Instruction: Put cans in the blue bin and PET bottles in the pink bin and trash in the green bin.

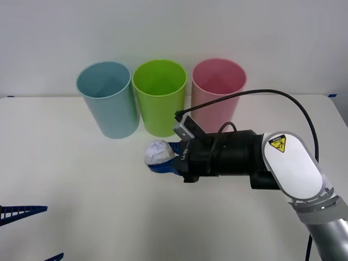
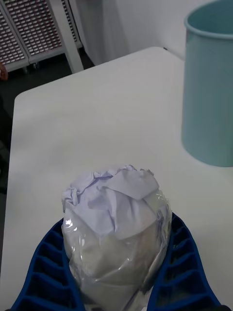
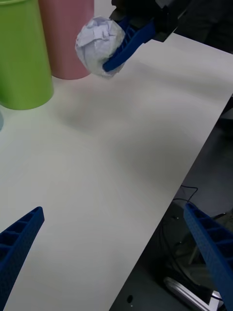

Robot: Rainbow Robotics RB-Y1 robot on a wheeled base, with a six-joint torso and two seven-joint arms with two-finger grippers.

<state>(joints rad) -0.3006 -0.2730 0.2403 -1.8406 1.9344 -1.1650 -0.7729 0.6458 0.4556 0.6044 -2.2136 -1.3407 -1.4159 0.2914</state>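
Three tall bins stand in a row at the back of the table: the blue bin (image 1: 107, 99) on the left, the green bin (image 1: 159, 96) in the middle, the pink bin (image 1: 217, 93) on the right. My right gripper (image 1: 163, 159) is shut on the trash (image 1: 157, 153), a crumpled ball of white paper, and holds it above the table just in front of the green bin. The trash (image 2: 116, 228) sits wedged between the blue fingers (image 2: 46, 272). My left gripper (image 3: 116, 252) is open and parked low at the table's near left, its fingers (image 1: 22, 212) empty.
The white table (image 1: 81, 179) has free room in front of the bins. The right arm's black cable (image 1: 255, 93) loops up in front of the pink bin. Beyond the table edge lie the floor and cables (image 3: 194, 272).
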